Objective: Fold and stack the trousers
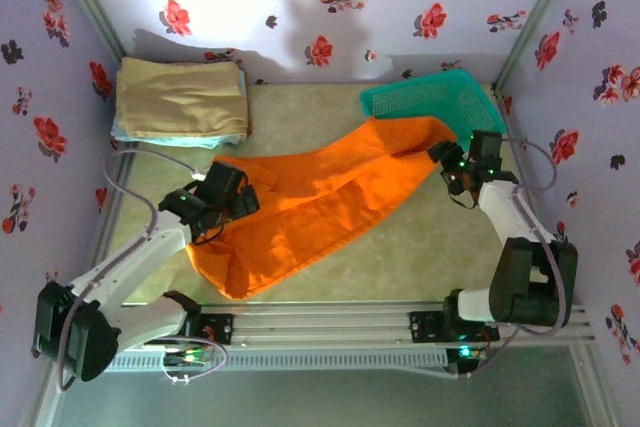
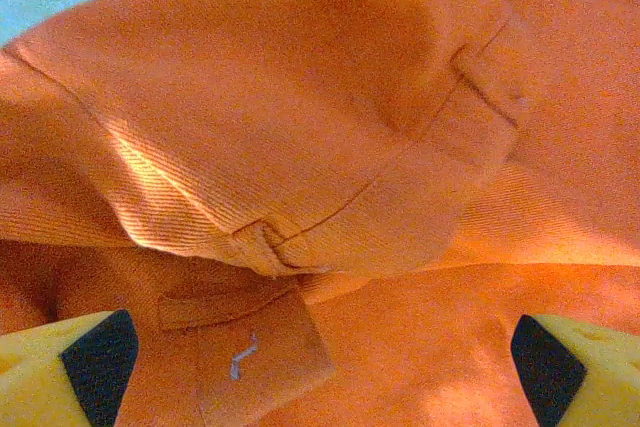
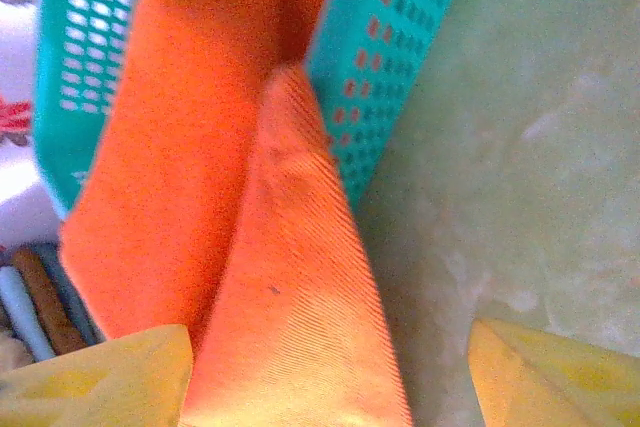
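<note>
The trousers [image 1: 320, 202] look soft and floppy, so they're best pinched at the waistband [image 2: 400, 182], and the left gripper [image 2: 322, 362] and right gripper [image 3: 325, 367] both gape open, holding nothing.

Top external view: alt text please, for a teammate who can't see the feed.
Bright orange trousers lie stretched diagonally across the table, from near left to a teal basket at far right. The left end effector is over their near-left end, the right end effector at the basket end. Folded tan cloth sits far left.
</note>
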You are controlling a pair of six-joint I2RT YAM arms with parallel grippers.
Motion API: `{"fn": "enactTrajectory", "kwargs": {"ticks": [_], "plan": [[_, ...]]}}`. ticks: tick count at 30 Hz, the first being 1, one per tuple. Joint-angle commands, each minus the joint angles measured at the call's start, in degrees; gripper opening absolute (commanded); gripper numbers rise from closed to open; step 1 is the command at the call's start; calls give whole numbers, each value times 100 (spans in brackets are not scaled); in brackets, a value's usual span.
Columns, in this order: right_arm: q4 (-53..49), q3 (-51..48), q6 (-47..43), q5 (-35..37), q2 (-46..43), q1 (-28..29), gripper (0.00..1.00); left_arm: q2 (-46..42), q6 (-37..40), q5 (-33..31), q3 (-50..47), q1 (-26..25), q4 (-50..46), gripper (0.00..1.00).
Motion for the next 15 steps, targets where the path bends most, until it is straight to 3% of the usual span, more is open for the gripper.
{"fn": "enactTrajectory", "kwargs": {"ticks": [1,6,9,11,15], "plan": [[210,130,-230,-342,347,-8,65,-59,54,-210,-311,124,614,100],[129,498,-362,-442,508,10,25,-182,87,-12,-710,324,799,99],[58,665,-428,-410,503,27,8,-287,106,79,-853,427,811,99],[-41,821,-521,-418,595,27,0,-368,143,138,-917,480,819,99],[-227,1015,-607,-400,612,27,1,-427,251,222,-898,543,805,99]]}}
